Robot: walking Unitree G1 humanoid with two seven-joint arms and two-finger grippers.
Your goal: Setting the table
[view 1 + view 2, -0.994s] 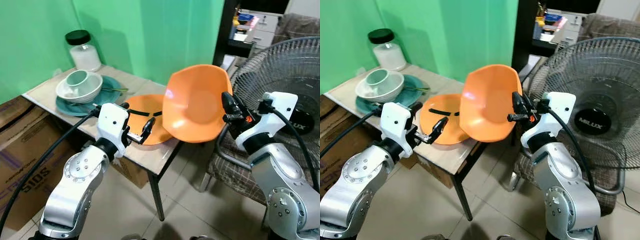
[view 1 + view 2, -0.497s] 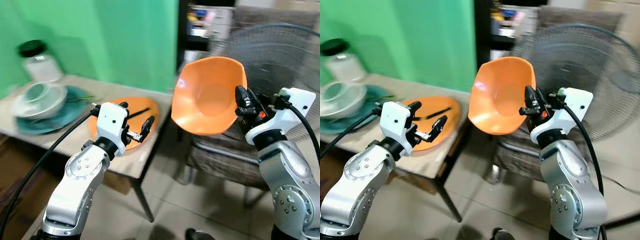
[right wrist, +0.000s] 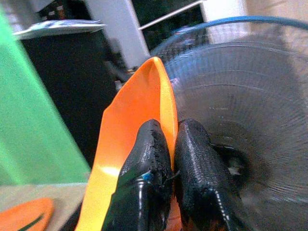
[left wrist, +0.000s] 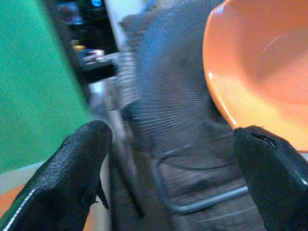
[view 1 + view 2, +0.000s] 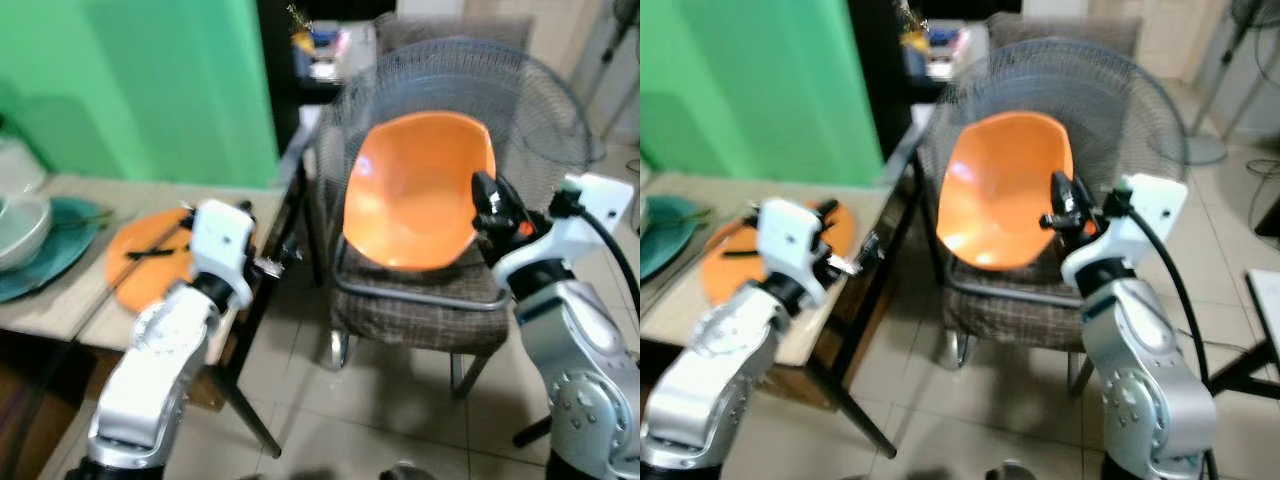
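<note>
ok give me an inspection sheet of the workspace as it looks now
surface: table at the robot's left, partly blurred.
job's things: orange bowl held tilted in the air in front of the fan; orange plate on the table with dark sticks lying on it.
clutter: teal plate and white bowl at the table's far left.
grippers: right tool shut on the bowl's rim; left tool open, holding nothing.
cables: black cable along the right arm.
surroundings: green wall, fan, chair, tiled floor.
</note>
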